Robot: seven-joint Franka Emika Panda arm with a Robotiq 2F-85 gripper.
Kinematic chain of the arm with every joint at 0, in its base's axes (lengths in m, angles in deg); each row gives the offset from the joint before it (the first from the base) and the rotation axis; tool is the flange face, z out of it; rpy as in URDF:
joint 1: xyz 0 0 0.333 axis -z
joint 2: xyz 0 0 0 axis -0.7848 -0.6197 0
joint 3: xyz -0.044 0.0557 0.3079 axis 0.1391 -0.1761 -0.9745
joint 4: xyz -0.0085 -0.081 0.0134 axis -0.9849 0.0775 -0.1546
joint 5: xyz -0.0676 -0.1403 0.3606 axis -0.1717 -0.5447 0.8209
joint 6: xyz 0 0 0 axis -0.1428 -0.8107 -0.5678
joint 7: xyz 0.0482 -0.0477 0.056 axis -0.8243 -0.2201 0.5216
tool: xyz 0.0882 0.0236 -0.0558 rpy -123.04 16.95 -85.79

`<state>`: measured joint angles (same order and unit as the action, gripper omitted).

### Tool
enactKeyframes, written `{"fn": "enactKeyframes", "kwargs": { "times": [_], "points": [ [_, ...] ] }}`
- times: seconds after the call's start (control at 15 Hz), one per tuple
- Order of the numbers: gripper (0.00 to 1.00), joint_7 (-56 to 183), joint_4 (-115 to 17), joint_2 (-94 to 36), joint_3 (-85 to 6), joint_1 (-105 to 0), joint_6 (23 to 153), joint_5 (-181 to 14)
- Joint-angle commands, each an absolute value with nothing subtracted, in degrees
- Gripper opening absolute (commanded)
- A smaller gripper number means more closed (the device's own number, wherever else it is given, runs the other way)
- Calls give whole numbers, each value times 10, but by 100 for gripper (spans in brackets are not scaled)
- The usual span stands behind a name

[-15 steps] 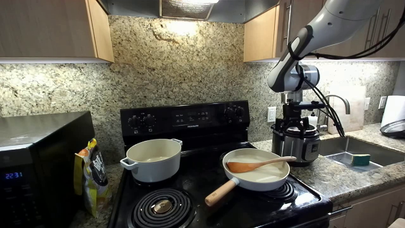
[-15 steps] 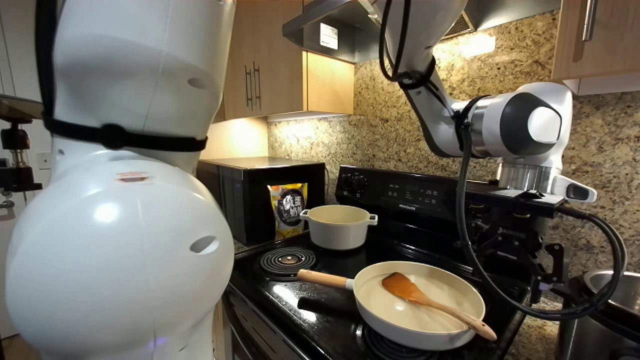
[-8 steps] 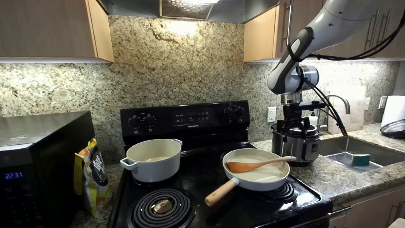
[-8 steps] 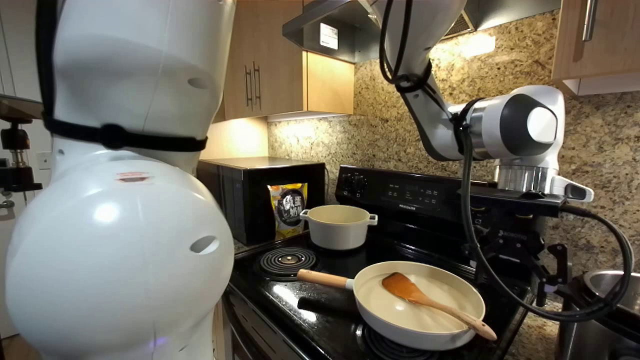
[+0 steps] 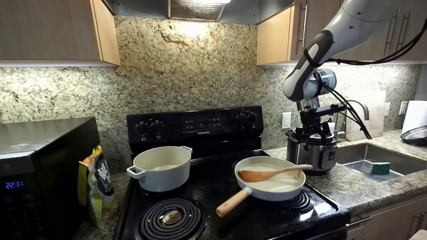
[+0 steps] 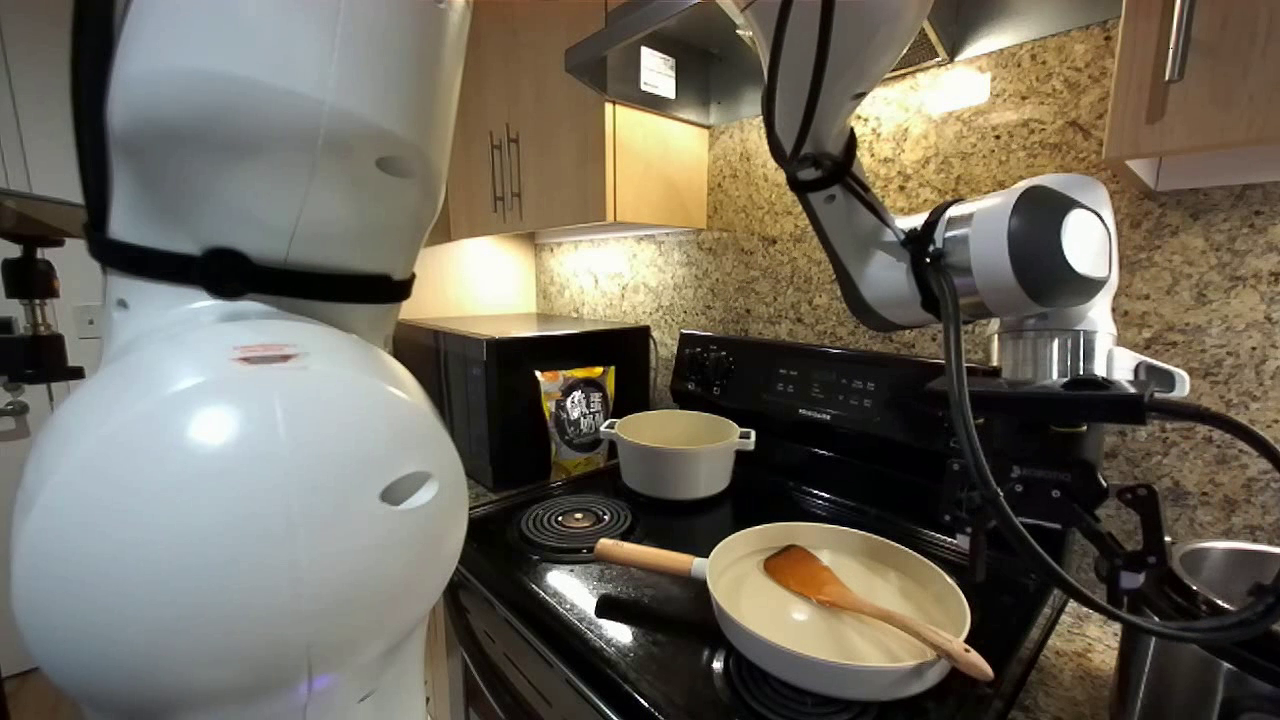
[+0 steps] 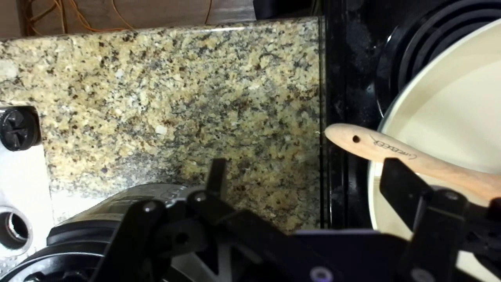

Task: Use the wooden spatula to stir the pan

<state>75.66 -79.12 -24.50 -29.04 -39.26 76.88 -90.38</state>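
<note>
The wooden spatula (image 5: 263, 175) lies across the pan (image 5: 278, 195), its orange-brown blade inside and its pale handle end over the rim. Both also show in an exterior view, the spatula (image 6: 835, 597) and the pan (image 6: 825, 660). In the wrist view the spatula's handle (image 7: 377, 145), with a small hole, sticks out past the rim of the pan (image 7: 462, 105). My gripper (image 5: 315, 141) is open and empty, in front of the steel pot and above the counter beside the pan. In the wrist view the fingers of the gripper (image 7: 305, 164) are wide apart; one overlaps the handle in the picture.
A steel electric pot (image 5: 322, 156) stands on the counter right by the gripper. A deeper white pot (image 5: 163, 175) is on the back of the stove (image 5: 213, 206). A sink (image 5: 410, 163) is beyond. Cables hang from the wrist. A microwave (image 6: 560, 350) and snack bag (image 6: 580, 420) stand beside the stove.
My gripper has shifted slightly and tilted, its fingers swinging to the right in an exterior view. The pan and the spatula have not moved.
</note>
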Motion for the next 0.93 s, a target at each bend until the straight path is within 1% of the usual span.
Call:
{"fn": "enactKeyframes", "kwargs": {
  "times": [0.0, 0.33, 0.87],
  "points": [
    [100, 764, -788, -243, -291, -392, 739, -957],
    [100, 782, -770, -259, -298, -397, 700, -1030],
    [100, 799, -754, -285, -308, -406, 690, -1123]
  ]
}}
